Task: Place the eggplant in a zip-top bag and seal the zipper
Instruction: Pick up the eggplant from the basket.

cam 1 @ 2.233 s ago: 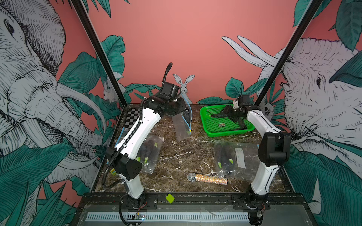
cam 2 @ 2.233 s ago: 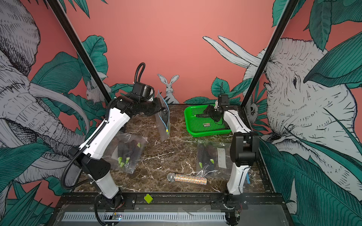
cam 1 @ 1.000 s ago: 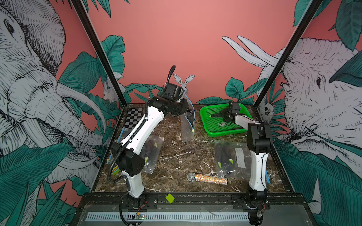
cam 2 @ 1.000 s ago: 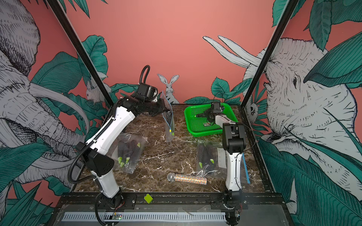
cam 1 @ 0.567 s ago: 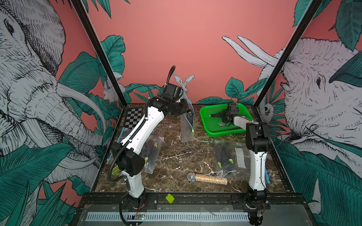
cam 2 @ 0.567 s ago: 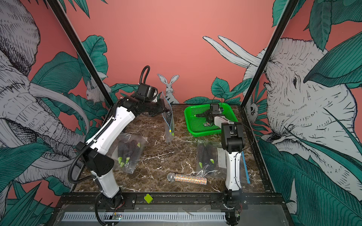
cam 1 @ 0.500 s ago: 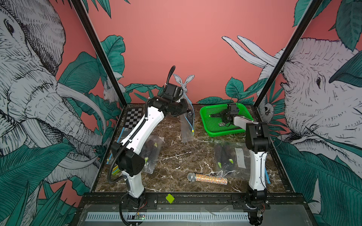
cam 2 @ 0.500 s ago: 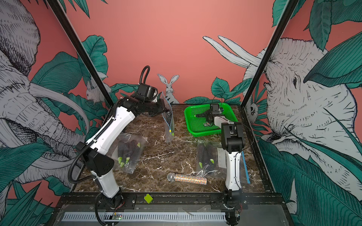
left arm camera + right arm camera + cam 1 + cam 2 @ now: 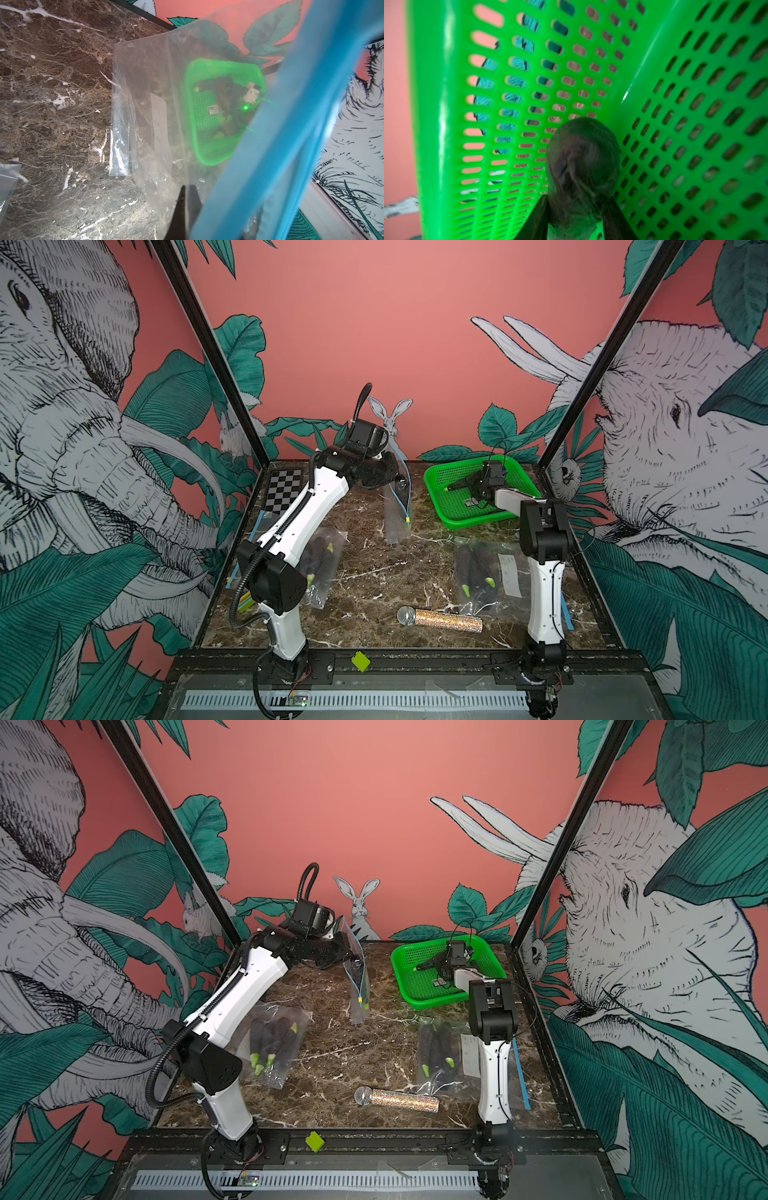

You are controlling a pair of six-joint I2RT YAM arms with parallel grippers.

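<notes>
Green basket [image 9: 457,524], rear right of marble surface [image 9: 374,572]: eggplant [image 9: 582,166] inside, right pincer [image 9: 578,199] clamped on it, finger [image 9: 537,218] against each flank. Left pincer [image 9: 397,480] closed on clear zip-top bag [image 9: 395,514], bag hanging above surface mid-rear, blue zipper edge [image 9: 405,497] running downward, apart from basket.

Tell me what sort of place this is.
Probably a robot test or data-collection cell: the left arm and right arm stand on a rail at the front of a marble-patterned tabletop, printed jungle-mural panels wall it in, and a checkerboard calibration target lies in a far corner.
</notes>
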